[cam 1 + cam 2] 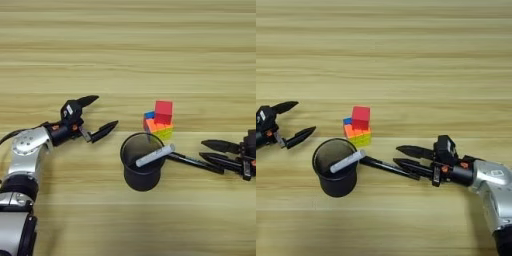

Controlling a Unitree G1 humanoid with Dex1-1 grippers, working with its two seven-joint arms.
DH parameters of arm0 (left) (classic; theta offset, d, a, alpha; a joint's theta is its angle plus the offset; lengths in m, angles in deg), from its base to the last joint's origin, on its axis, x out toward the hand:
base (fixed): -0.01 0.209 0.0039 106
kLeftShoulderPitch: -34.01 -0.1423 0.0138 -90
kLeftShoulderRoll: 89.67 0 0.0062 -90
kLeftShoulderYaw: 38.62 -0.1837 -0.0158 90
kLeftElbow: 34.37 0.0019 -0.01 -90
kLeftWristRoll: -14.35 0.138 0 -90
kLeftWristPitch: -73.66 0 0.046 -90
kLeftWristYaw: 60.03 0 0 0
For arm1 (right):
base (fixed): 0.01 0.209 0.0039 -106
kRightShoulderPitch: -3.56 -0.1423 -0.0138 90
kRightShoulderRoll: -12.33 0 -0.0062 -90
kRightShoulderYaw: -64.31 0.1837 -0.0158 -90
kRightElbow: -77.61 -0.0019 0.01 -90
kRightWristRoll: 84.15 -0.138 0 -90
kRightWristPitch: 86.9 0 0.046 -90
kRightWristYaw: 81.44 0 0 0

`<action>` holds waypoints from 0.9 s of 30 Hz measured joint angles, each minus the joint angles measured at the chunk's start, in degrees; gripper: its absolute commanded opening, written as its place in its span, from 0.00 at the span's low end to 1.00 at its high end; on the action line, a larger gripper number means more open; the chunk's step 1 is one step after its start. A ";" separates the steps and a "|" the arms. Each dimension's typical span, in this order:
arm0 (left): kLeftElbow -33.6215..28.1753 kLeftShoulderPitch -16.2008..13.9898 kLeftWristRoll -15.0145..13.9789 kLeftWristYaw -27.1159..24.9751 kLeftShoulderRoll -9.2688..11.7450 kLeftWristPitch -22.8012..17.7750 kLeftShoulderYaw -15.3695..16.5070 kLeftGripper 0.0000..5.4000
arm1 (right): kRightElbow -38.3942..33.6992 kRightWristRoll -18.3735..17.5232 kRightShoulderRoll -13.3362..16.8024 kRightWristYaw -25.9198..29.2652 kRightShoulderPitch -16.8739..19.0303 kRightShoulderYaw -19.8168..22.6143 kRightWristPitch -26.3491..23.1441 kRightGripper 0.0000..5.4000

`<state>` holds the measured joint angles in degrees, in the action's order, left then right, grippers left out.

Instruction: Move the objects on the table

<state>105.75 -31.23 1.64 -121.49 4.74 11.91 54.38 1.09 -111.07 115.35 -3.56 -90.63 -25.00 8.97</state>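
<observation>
A small red cube (163,111) sits on top of a blue-orange-yellow block (159,128) near the table's middle. Just in front stands a black round cup (142,161). A grey-white marker (155,155) leans in it, its upper end poking over the right rim. From the cup's right side a thin black pen (195,162) lies on the wood, running right. My right gripper (397,154) is open, its lower finger close alongside the pen's right part, holding nothing. My left gripper (105,111) is open to the left of the cup and block, empty.
The light wood table (128,50) stretches bare behind the objects. My left arm (25,165) comes in along the left edge, and my right arm (491,182) from the lower right.
</observation>
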 measured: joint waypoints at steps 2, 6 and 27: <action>-0.04 0.00 -0.19 -0.12 -0.01 0.00 0.13 1.00 | -1.10 -1.03 0.00 0.01 -0.01 0.37 -0.24 0.40; -0.19 0.01 -1.25 0.25 -0.05 0.03 1.35 1.00 | -6.77 -4.97 -0.06 -1.38 -0.36 3.11 -1.30 0.48; -25.22 -4.61 9.07 46.01 -10.37 2.93 6.73 1.00 | -9.59 16.87 -17.49 -57.11 -9.26 6.63 4.93 0.85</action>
<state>80.53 -35.84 10.71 -75.49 -5.63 14.84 61.11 -8.50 -94.21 97.86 -60.67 -99.89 -18.37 13.90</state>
